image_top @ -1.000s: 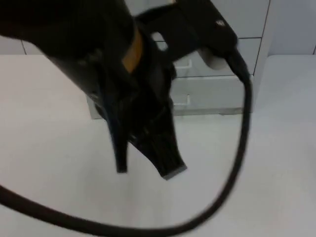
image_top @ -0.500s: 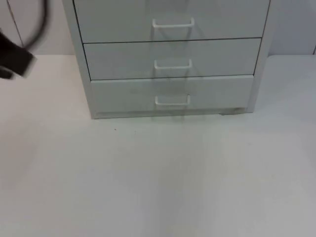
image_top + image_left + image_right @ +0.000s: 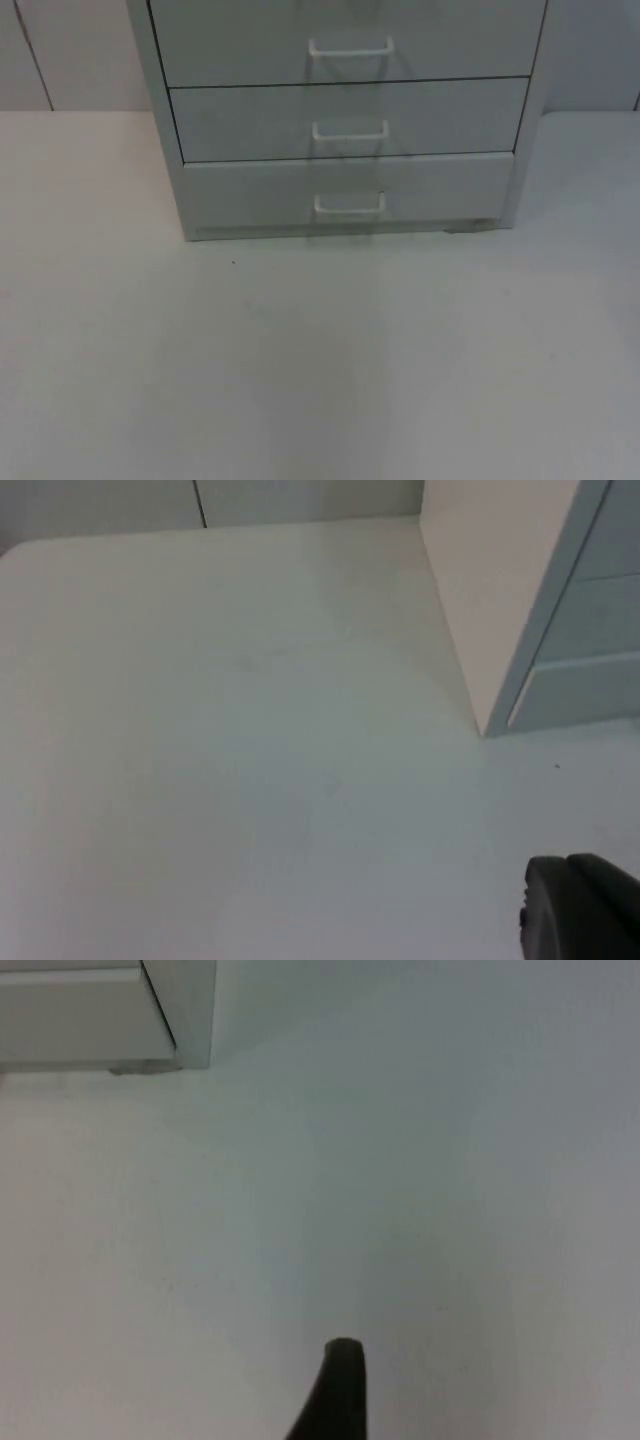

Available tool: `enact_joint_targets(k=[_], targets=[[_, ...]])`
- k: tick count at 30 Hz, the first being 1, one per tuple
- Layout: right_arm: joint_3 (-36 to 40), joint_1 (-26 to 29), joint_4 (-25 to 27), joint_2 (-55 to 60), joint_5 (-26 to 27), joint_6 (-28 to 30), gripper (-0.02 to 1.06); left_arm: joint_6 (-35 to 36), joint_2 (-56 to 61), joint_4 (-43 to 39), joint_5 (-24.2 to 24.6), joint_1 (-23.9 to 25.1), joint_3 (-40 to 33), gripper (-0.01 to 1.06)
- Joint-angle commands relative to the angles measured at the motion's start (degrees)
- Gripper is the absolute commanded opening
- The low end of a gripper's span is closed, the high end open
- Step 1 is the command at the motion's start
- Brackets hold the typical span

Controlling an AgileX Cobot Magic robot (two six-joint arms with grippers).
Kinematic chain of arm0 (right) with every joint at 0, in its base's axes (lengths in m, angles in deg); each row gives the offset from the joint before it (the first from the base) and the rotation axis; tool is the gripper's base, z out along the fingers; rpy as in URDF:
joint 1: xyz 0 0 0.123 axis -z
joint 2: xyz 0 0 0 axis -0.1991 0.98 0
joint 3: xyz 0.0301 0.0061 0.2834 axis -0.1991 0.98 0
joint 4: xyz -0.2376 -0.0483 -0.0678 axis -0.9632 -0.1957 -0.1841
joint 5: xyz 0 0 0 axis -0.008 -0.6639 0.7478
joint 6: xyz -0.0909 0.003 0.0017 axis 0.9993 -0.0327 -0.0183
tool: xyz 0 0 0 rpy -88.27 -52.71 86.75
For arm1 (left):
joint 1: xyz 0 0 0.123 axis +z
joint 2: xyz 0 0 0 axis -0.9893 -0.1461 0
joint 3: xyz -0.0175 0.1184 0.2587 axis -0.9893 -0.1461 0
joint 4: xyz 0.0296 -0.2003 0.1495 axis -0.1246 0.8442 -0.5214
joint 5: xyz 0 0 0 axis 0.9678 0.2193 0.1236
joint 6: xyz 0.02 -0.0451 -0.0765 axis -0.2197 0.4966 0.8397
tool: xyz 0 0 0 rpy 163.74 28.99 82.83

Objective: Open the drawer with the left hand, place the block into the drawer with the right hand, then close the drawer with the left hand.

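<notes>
The drawer unit (image 3: pixel 340 110) stands at the back edge of the tabletop (image 3: pixel 320 360), by the wall. It's white w/ 3 drawers seen in the top view, all shut. The bottom drawer (image 3: pixel 345 190) has a small white handle (image 3: pixel 349 207) in the middle of its front. The left gripper (image 3: pixel 580 905) hangs over the tabletop near the unit's left front corner. The right gripper (image 3: pixel 335 1390) hangs over the tabletop near the unit's right front corner. The left one is clenched; can't tell if the right one is released or clenched.
</notes>
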Motion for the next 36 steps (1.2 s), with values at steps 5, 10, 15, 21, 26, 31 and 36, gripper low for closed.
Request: enact_joint_targets(k=[5,10,15,21,26,31,36], targets=[[-0.04,0.20,1.24,-0.28,0.59,0.38,0.73,-0.25,7.68,2.92,2.40,0.32,-0.33,0.00],[-2.93,-2.83,4.98,-0.28,-2.11,6.20,0.73,0.28,14.46,3.15,3.83,0.32,-0.33,0.00],[-3.50,-8.14,8.49,-0.59,-2.65,10.47,0.73,0.39,20.70,4.09,6.05,0.32,-0.33,0.00],[-3.50,-13.45,8.47,-7.32,-1.75,10.89,0.73,1.90,29.59,4.75,7.27,0.32,-0.33,0.00],[-3.50,-13.78,8.60,-14.90,-2.69,10.68,0.73,1.79,35.73,4.11,11.20,0.32,-0.91,0.00],[-3.50,-13.78,8.70,-21.29,-6.48,10.68,0.73,1.79,41.99,2.42,15.41,0.32,-4.54,0.00],[-3.26,-13.78,8.25,-25.36,-8.45,10.68,0.73,2.26,43.73,1.51,17.46,0.32,-8.73,0.00]])
